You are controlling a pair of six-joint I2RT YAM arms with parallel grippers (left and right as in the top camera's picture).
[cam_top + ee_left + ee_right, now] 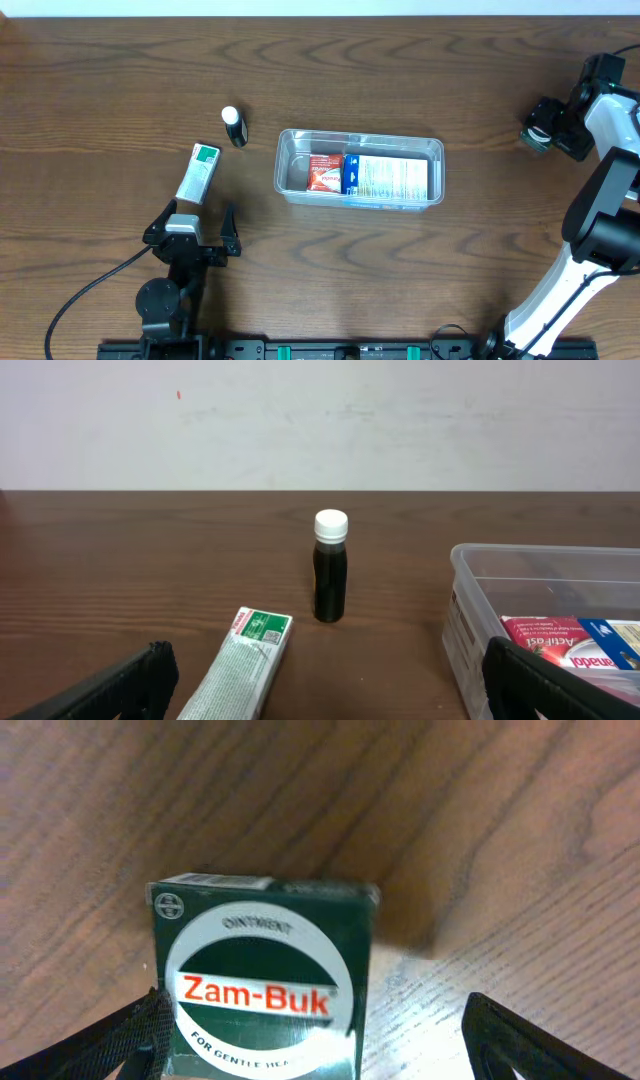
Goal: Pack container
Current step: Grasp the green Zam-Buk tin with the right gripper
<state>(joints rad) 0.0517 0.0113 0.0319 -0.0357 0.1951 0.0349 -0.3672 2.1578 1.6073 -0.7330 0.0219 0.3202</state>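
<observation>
Right wrist: Zam-Buk box (pixel 262 985) bottom cut off btwn fingers (pixel 545 1042).

Dark brown wood-grain table (pixel 420 260) has a smooth, low-sheen top; the clear rectangular plastic container (pixel 283 165) is glossy and see-through; inside it, the red carton (pixel 324 173) and blue-and-white carton (pixel 392 178) look like printed card; left of the container, the small dark bottle with a white cap (pixel 330 575) is shiny plastic or glass, can't tell which; the long green-and-white box (pixel 198 172) looks like card; far right of the container, the dark green Zam-Buk ointment box (pixel 262 985) is glossy printed card
</observation>
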